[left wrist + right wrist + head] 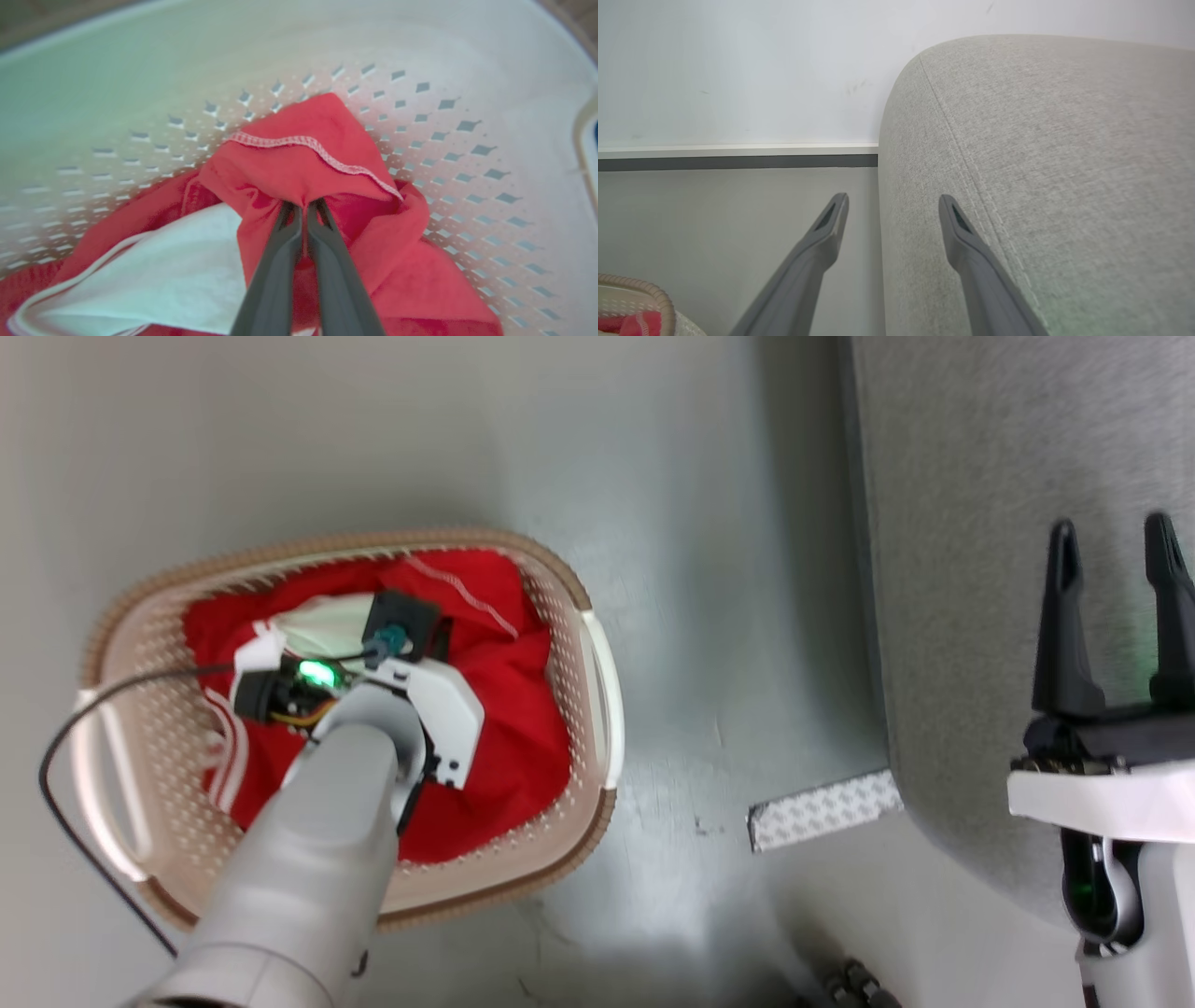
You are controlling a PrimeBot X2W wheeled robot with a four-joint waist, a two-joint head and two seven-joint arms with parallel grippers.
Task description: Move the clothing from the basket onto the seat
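The basket [597,691] sits on the floor at the left, cream with a brown rim, and holds the red clothing [509,709] with white panels. My left arm reaches down into it. In the left wrist view my left gripper [306,205] is shut on a bunched fold of the red clothing [299,172] just below a white-stitched hem, close to the perforated basket wall [444,121]. My right gripper [1116,546] hangs open over the grey seat [952,569] at the right, nothing between its fingers. In the right wrist view the right gripper [892,205] straddles the edge of the seat [1064,154].
A patterned grey strip [822,810] lies on the floor by the seat's corner. A black cable [65,775] loops over the basket's left side. A white wall and dark skirting [738,161] stand behind the seat. Bare grey floor [709,569] separates basket and seat.
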